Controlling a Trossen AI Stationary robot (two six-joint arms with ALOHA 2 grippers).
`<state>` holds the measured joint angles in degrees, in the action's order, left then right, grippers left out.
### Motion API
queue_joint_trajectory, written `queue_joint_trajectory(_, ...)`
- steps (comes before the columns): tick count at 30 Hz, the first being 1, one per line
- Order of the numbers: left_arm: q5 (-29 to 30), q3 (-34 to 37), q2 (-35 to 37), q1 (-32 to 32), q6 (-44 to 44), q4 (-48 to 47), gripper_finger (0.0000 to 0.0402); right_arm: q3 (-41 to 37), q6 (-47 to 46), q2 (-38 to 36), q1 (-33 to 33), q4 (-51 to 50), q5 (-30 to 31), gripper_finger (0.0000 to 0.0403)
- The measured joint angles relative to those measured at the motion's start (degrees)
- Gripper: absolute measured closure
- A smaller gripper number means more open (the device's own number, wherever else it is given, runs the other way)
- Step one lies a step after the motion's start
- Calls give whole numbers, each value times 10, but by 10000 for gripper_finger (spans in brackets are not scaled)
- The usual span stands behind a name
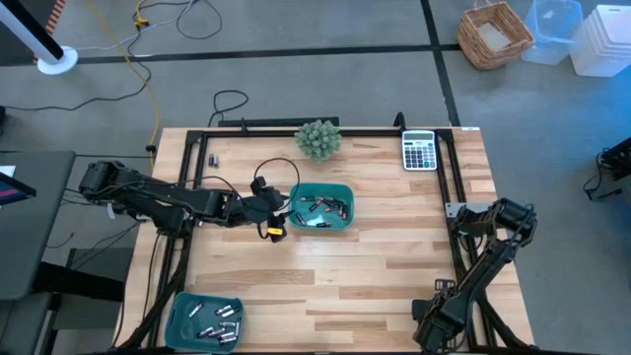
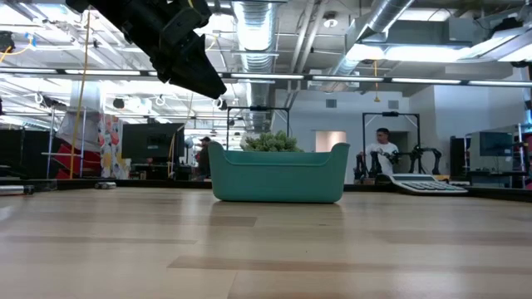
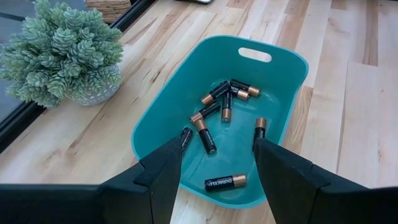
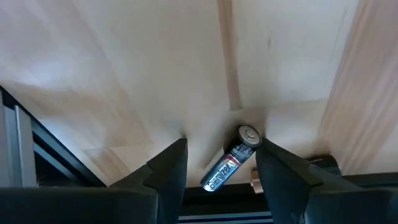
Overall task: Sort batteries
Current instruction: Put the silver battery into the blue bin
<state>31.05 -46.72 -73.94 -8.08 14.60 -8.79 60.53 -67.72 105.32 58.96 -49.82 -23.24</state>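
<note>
The left gripper (image 3: 217, 168), spread empty above the tray (image 3: 186, 99), could nudge neighbouring batteries (image 3: 214, 112), while the right gripper (image 4: 221, 158), jaws parted around a cell (image 4: 233, 163), may let it roll away.

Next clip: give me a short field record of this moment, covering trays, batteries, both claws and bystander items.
centre tray: teal, holds loose black-and-copper batteries
corner tray: teal, holds silvery batteries
left claw: open, empty, above the centre tray's near rim
right claw: at the table's right edge, fingers either side of one silvery battery lying on the wood; grip not clear
other items: plant, calculator
</note>
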Motion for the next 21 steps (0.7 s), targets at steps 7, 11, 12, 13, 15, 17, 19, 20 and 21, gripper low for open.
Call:
queue_joint_trajectory(7,0,0,0,0,1,-8,205,0,-15,0,10,11,0,210)
queue_joint_trajectory(11,0,0,0,0,2,-8,205,0,-19,0,14,10,2,224)
queue_joint_trajectory(12,0,0,0,0,2,-8,205,0,-19,0,15,11,3,230)
queue_joint_trajectory(13,0,0,0,0,2,-8,205,0,-19,0,15,11,4,236)
queue_joint_trajectory(15,0,0,0,0,2,-8,205,0,-15,0,14,10,4,252)
queue_joint_trajectory(17,0,0,0,0,2,-8,205,0,-10,0,14,10,6,274)
queue_joint_trajectory(19,0,0,0,0,2,-8,205,0,-3,0,13,10,10,296)
queue_joint_trajectory(20,0,0,0,0,2,-8,205,0,2,0,12,10,11,309)
queue_joint_trajectory(21,0,0,0,0,2,-8,205,0,7,0,10,10,11,320)
